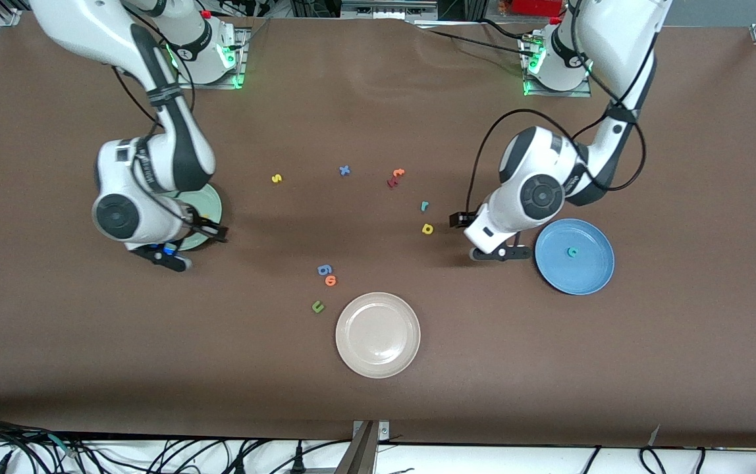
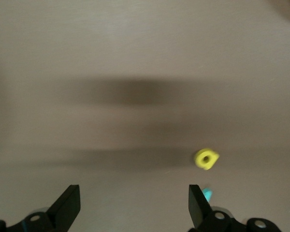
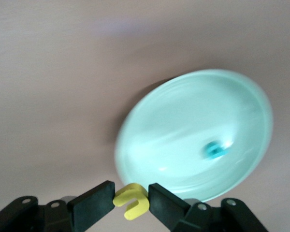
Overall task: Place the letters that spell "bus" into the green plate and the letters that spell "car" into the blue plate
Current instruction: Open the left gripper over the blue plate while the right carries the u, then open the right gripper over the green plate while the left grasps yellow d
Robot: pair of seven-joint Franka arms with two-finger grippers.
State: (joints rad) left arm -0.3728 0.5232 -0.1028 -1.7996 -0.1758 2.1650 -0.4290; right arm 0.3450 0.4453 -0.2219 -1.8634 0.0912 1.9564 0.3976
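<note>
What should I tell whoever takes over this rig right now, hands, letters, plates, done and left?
Right hand: shut on the yellow u, over the table beside the green plate.
Left hand: open, holding nothing, low over the table between the yellow a and the blue plate.
Done: teal b lies in the green plate; teal c lies in the blue plate.
Left: drop the u into the green plate, then fetch the yellow s, on the table at mid-table. The yellow a and the teal r just beside it still go to the blue plate.
</note>
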